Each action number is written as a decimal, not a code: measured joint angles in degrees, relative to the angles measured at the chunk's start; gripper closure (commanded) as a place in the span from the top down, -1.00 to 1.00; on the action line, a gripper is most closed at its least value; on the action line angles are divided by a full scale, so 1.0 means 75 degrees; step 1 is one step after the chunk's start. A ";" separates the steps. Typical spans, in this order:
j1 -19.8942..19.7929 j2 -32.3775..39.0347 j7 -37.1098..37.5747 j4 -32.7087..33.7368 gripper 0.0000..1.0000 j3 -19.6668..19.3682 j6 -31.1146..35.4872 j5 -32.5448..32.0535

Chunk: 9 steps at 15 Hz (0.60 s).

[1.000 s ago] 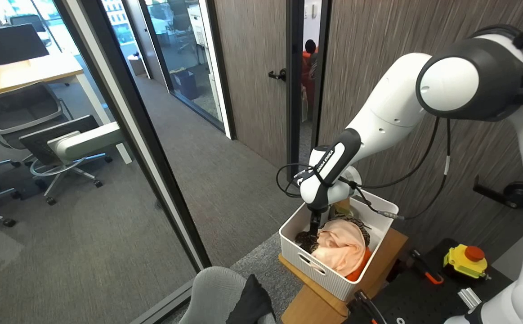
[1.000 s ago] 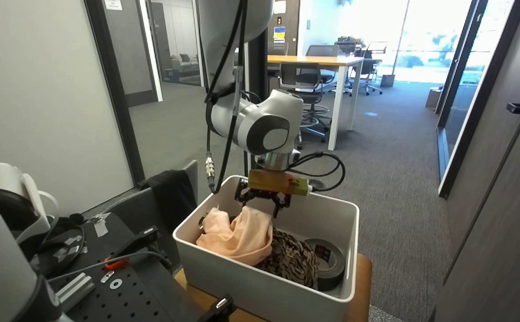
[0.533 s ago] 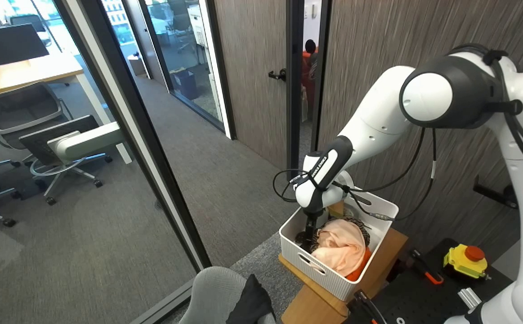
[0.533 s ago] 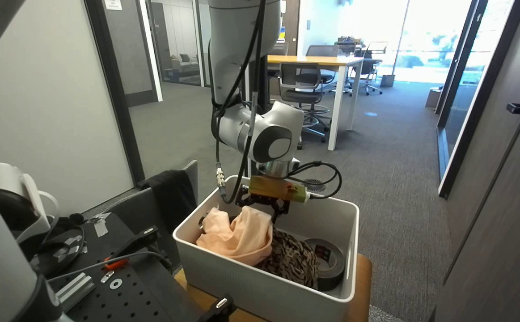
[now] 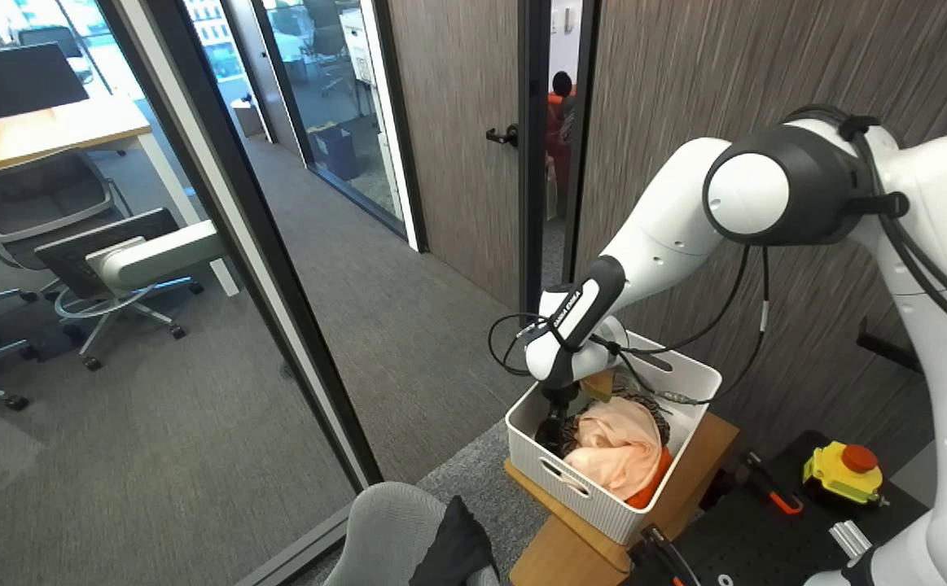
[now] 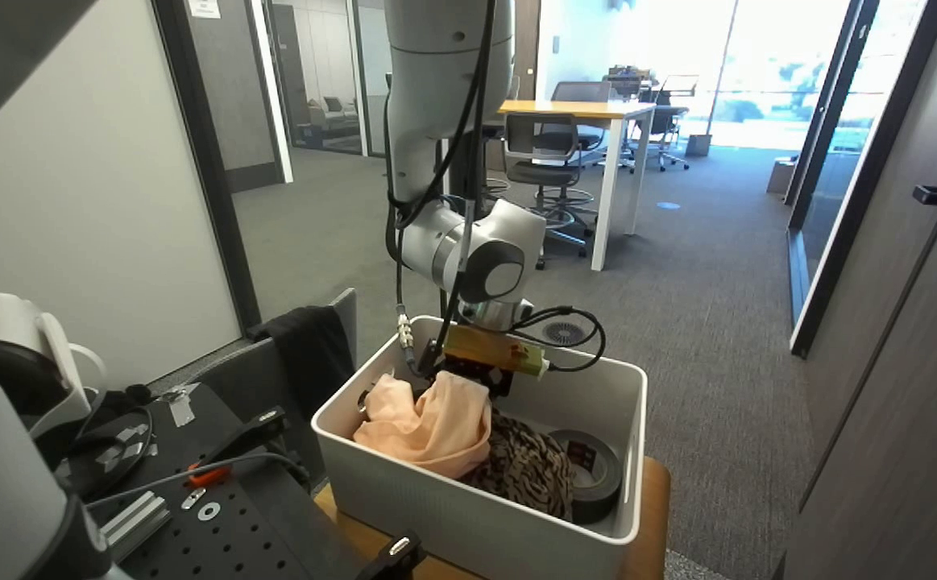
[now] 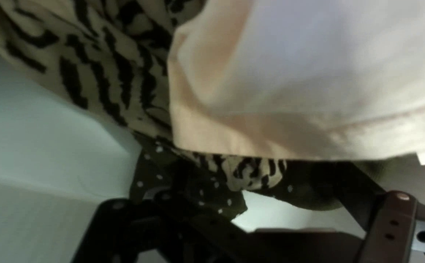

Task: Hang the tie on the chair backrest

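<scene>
The tie seems to be the dark cloth with white dots (image 7: 232,202) low in the wrist view. It lies in the white box (image 6: 468,515), partly under a striped cloth (image 6: 528,467) and a peach cloth (image 6: 436,427). In the exterior views I cannot make it out clearly. My gripper (image 7: 260,177) is open, its fingers wide apart, lowered into the box with the dotted cloth between and below them. In an exterior view the gripper (image 5: 554,427) is by the box's near-left wall; peach cloth hides its fingertips in an exterior view (image 6: 476,379). The grey chair (image 5: 388,529) stands beside the box.
A black cloth (image 6: 315,354) hangs over the chair backrest (image 6: 234,383). A roll of black tape (image 6: 597,475) and an orange item (image 5: 651,484) are in the box. A black perforated table (image 6: 234,532) with tools and a yellow emergency stop (image 5: 843,472) stand near. Box walls surround the gripper.
The gripper has moved down deeper into the box and slightly toward its near-left wall in an exterior view. The cloths have not visibly moved.
</scene>
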 measured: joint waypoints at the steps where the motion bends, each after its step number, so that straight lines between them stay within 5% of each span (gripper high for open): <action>1: 0.0001 0.0048 0.0009 0.0054 1.00 0.0004 -0.0046 0.0000; 9: 0.0001 0.0244 0.0144 0.0329 1.00 0.0004 -0.0342 0.0000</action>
